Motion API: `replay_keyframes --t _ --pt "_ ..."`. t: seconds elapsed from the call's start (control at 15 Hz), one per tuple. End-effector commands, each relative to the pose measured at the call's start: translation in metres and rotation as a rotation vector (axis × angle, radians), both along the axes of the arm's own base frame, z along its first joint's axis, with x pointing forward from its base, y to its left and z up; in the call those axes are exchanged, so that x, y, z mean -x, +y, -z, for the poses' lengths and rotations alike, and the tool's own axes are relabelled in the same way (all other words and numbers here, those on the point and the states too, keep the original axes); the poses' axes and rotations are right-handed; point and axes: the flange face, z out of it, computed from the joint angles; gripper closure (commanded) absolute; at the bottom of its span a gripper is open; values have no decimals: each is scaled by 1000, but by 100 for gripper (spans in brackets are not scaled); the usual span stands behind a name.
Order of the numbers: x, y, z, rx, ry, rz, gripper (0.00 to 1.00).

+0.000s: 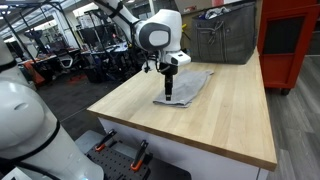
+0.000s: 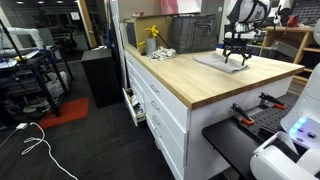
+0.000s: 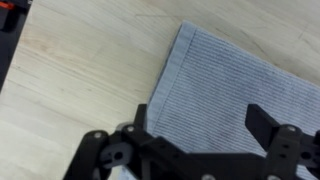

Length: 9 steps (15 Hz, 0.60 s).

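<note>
Spilling off frame, grey cloth (image 3: 225,85), spread pincer (image 3: 198,125) partly cropped

Wide wooden counter (image 1: 225,125). In an exterior view, bare wood fills the centre and lower right of the frame, open for a hand to pass. A flat grey cloth (image 1: 192,84) lies at upper middle, low and no barrier. Behind it, a grey container (image 1: 225,40) blocks the back edge, with a red cabinet (image 1: 290,40) at upper right. In an exterior view, a yellow object (image 2: 152,38) stands at the counter's far end, upper middle. In the wrist view, the gripper (image 3: 200,118) hangs over the cloth with its fingers (image 3: 262,125) spread, and bare wood lies open at left.
</note>
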Motion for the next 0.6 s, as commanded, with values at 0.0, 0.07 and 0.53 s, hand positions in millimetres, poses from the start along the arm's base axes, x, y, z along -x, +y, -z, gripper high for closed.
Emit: replay_keyframes --t 0.0,0.07,0.53 --pt "14 -7 0 -37 12 59 0" --pt "16 -7 2 -47 10 68 0" --pt "27 -20 10 -92 -6 183 0"
